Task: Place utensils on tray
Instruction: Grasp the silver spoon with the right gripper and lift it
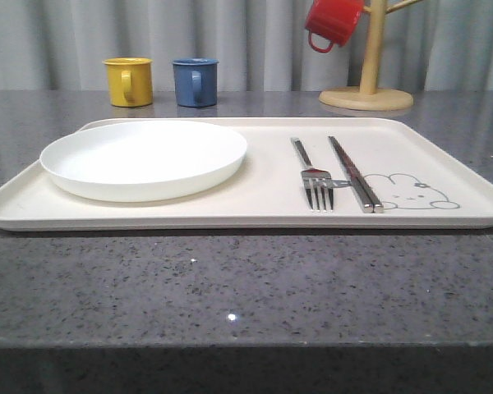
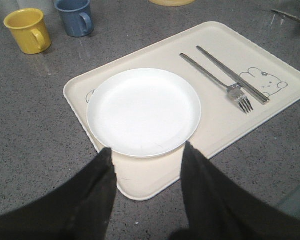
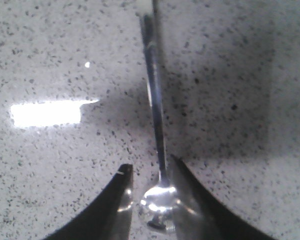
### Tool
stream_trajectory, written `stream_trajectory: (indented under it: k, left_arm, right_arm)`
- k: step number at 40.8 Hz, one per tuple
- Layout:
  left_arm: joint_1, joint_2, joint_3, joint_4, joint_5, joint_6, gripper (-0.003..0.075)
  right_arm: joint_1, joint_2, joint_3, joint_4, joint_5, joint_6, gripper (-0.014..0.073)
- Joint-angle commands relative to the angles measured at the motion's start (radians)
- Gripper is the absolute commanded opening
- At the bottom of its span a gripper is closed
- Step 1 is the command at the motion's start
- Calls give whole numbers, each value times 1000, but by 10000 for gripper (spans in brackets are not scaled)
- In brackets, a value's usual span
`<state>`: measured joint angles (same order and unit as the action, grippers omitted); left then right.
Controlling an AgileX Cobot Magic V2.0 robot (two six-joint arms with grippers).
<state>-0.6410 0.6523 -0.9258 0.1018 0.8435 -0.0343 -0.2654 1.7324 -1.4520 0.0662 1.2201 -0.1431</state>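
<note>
Here the right gripper (image 3: 151,200) brackets the spoon (image 3: 157,150) bowl on the tabletop (image 3: 230,75), grip unconfirmed; left gripper (image 2: 147,172) gapes, empty; fork (image 1: 314,176) and chopsticks (image 1: 353,172) already lie on the tray (image 1: 255,215)

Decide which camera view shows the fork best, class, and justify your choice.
The left wrist view: it looks down on the whole fork, handle and tines, lying beside the chopsticks on the tray. The front view shows it foreshortened at a low angle.
</note>
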Motion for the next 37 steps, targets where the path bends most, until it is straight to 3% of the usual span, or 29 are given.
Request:
stream_trajectory:
  k: [1,14,33,37]
  left_arm:
    - [-5,3,-25,3,-76,-8,293]
    - [-5,3,-25,3,-76,-8,293]
    - [-5,3,-25,3,-76,-8,293]
    - [-5,3,-25,3,-76,-8,293]
  right_arm:
    - [-6,-26,-26,-1,-40,-27,224]
    - [-6,20,-27,-1,-114,-29,224]
    - [-6,55,-27,6,-97,-34,220]
    - [-6,55,-27,11,-95,-34,150]
